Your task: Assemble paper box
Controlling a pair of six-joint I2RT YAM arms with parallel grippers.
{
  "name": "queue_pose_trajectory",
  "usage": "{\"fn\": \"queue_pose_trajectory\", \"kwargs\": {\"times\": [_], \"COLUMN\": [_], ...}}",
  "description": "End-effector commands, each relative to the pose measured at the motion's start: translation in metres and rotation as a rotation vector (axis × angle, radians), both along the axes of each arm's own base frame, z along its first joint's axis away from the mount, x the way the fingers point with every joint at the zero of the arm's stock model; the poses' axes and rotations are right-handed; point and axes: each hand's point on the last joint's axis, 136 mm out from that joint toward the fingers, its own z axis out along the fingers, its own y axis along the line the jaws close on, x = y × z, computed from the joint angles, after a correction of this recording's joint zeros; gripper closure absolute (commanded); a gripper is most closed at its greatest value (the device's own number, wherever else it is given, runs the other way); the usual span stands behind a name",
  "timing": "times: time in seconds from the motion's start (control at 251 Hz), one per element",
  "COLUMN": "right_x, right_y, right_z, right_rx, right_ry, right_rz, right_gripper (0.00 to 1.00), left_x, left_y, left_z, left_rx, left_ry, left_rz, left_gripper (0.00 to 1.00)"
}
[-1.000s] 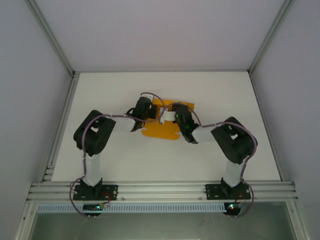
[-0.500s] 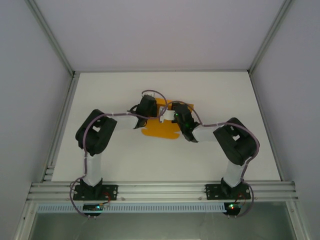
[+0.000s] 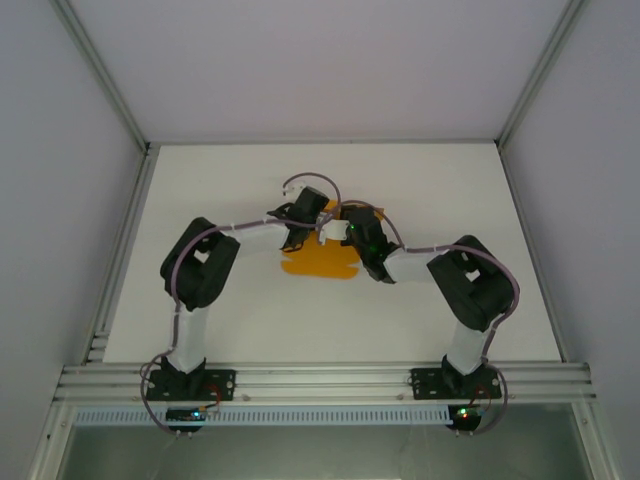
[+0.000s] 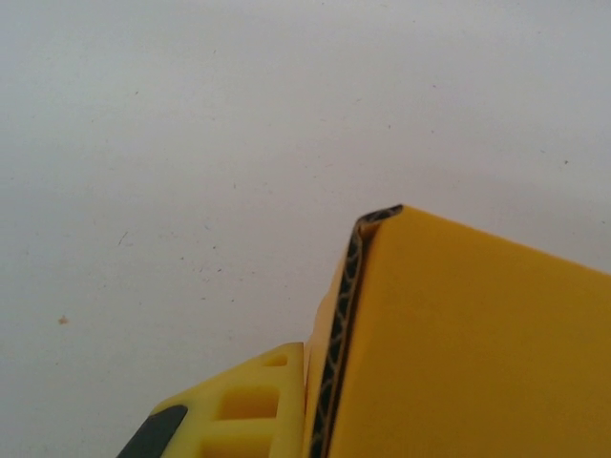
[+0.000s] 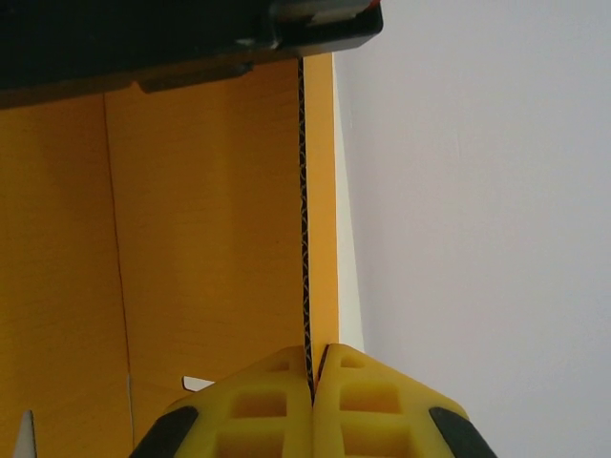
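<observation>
The paper box (image 3: 318, 264) is an orange-yellow card sheet lying mid-table, partly under both wrists. My left gripper (image 3: 317, 216) is at its far edge. In the left wrist view the gripper (image 4: 311, 405) is shut on a raised panel of the paper box (image 4: 477, 353). One yellow finger (image 4: 239, 415) presses against the corrugated edge; the other finger is hidden behind the card. My right gripper (image 3: 334, 233) sits beside it. In the right wrist view the right gripper (image 5: 312, 382) is shut on an upright flap of the paper box (image 5: 200, 239).
White table (image 3: 250, 310) with a grey frame rail (image 3: 320, 380) along the near edge and walls on three sides. The black body of the left arm (image 5: 191, 33) crosses the top of the right wrist view, close to the held flap.
My left gripper has closed on the card and swung right and farther back over the sheet's far edge. The right arm has barely shifted.
</observation>
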Motion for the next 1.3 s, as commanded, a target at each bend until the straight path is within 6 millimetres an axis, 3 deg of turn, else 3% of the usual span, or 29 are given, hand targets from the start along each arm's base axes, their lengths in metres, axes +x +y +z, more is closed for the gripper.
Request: {"fn": "queue_pose_trajectory", "kwargs": {"times": [0.0,0.184,0.383,0.459,0.559,0.627,0.698,0.786,0.838,0.978,1.078,1.197,1.293], "right_x": [-0.044,-0.041,-0.038,-0.035,-0.03,-0.027,-0.028,-0.035,-0.042,-0.059,-0.063,-0.058,-0.051], "right_y": [-0.018,-0.019,-0.019,-0.017,-0.015,-0.013,-0.01,-0.01,-0.009,-0.017,-0.03,-0.055,-0.076], "right_z": [-0.088,-0.086,-0.081,-0.076,-0.064,-0.05,-0.034,-0.014,-0.002,0.032,0.07,0.121,0.148], "right_rx": [-0.177,-0.174,-0.14,-0.118,-0.065,-0.016,0.043,0.102,0.148,0.289,0.443,0.735,0.95], "right_ry": [0.283,0.278,0.274,0.264,0.246,0.24,0.247,0.277,0.306,0.358,0.338,0.331,0.368], "right_rz": [0.025,0.017,0.004,0.001,-0.014,-0.015,-0.015,-0.007,0.008,-0.006,-0.041,-0.137,-0.237], "right_gripper": [1.0,1.0,1.0,1.0,0.83,0.66,0.41,0.25,0.02,0.01,0.01,0.01,0.01], "left_x": [-0.007,-0.004,-0.002,0.0,0.002,0.001,0.0,0.0,0.0,-0.002,-0.007,-0.017,-0.028], "left_y": [0.097,0.074,0.044,0.038,0.032,0.03,0.027,0.025,0.022,0.019,0.015,0.018,0.015], "left_z": [-0.025,-0.033,-0.018,-0.011,-0.006,-0.004,0.001,0.006,0.01,0.026,0.042,0.057,0.063], "left_rx": [0.277,0.16,0.036,0.016,0.023,0.021,0.005,-0.009,-0.015,-0.038,-0.088,-0.141,-0.182], "left_ry": [0.011,-0.006,-0.096,-0.131,-0.139,-0.144,-0.158,-0.167,-0.166,-0.178,-0.189,-0.184,-0.193], "left_rz": [0.339,0.182,-0.032,-0.074,-0.116,-0.136,-0.161,-0.175,-0.191,-0.222,-0.265,-0.282,-0.331], "left_gripper": [1.0,1.0,0.89,0.98,1.0,1.0,1.0,1.0,1.0,1.0,1.0,1.0,1.0]}}
